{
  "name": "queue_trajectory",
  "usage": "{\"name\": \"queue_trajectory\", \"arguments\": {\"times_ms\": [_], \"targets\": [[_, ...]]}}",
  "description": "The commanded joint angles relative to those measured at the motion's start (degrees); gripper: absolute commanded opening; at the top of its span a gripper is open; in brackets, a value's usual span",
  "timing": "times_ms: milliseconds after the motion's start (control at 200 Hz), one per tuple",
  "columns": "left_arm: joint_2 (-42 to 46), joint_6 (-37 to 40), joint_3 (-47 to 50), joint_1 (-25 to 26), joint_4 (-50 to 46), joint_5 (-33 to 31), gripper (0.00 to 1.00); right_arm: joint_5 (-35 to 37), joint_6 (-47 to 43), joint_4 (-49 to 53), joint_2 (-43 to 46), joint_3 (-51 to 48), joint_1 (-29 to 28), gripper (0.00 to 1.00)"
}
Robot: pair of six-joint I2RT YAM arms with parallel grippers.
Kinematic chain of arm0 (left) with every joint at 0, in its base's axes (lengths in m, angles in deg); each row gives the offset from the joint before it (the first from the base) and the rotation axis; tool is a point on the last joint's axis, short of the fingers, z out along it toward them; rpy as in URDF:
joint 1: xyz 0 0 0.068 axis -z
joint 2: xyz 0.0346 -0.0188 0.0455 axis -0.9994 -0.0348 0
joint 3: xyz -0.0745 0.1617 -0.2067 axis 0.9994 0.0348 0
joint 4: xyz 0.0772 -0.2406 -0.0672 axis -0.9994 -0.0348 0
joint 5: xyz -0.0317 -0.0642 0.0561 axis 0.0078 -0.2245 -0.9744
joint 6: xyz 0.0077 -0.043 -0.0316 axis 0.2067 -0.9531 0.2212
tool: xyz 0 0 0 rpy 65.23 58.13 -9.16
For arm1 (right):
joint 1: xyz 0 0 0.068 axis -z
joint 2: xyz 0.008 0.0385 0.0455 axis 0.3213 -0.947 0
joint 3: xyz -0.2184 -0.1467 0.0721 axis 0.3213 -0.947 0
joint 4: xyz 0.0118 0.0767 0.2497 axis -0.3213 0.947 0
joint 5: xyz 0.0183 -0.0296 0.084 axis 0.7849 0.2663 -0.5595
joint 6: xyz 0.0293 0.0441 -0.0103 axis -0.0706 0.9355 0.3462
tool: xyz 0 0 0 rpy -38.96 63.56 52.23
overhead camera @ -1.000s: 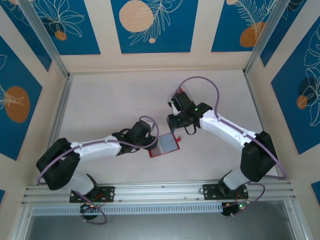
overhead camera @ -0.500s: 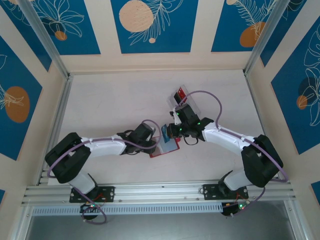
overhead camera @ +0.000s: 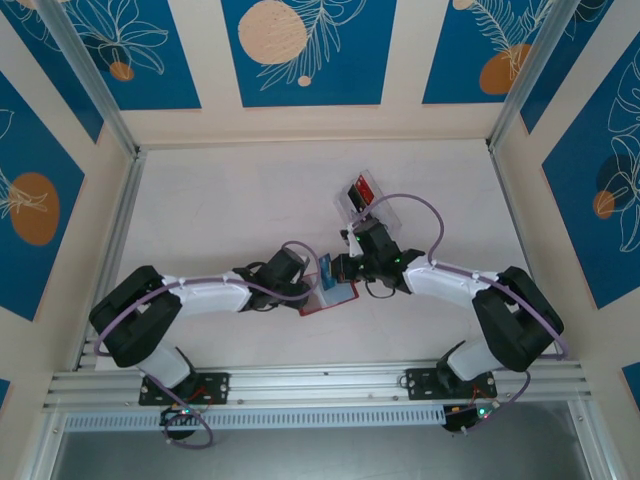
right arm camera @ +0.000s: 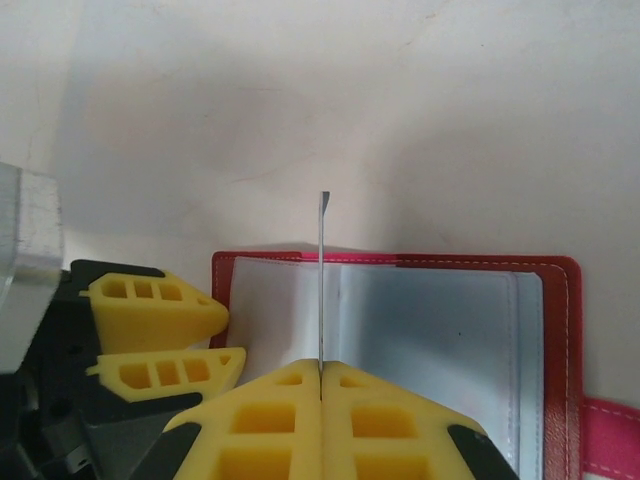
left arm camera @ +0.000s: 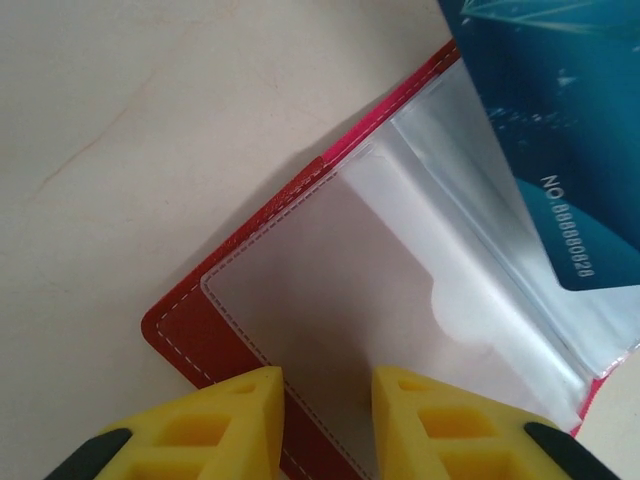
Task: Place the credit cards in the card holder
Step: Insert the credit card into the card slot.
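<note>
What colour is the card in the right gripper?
Teal-blue thin plastic card, best seen in left wrist view.

Card holder (right arm camera: 440, 330) on table (right arm camera: 300, 100) between left pincer (left arm camera: 325, 385) and right pincer (right arm camera: 322, 375); card (left arm camera: 560, 130) above it.

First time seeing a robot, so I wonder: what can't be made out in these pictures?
- Left wrist view: teal-blue card cut off by the top and right edges.
- Right wrist view: the right hand holds that card edge-on, hiding its face.
- Top view: card holder partly covered by the left hand and right hand; the clear tray contents too small to count.
</note>
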Motion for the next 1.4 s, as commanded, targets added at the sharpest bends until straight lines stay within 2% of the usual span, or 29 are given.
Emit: {"name": "queue_trajectory", "arguments": {"times_ms": [0,390,880,1165,1396], "targets": [[-0.7,0.3,1.9,-0.4,-2.0,0.4,0.27,-0.9,1.6,-4.9,-1.4,-2.0,0.5,0.00],[-1.6,-0.1,2.2,-0.4,-1.3,1.0,0.26,-3.8,4.2,-10.5,-3.7,-4.9,1.8,0.00],[-3.4,-0.5,1.9,0.1,-0.4,1.2,0.26,-14.6,10.6,-18.6,-6.0,-8.2,6.0,0.00],[-3.0,-1.2,2.9,0.1,0.4,0.7,0.26,-7.0,8.6,-11.9,1.3,-8.5,5.6,0.00],[-3.5,-1.3,2.7,0.1,0.8,1.2,0.25,-8.1,8.4,-11.8,0.7,-7.5,5.3,0.00]]}}
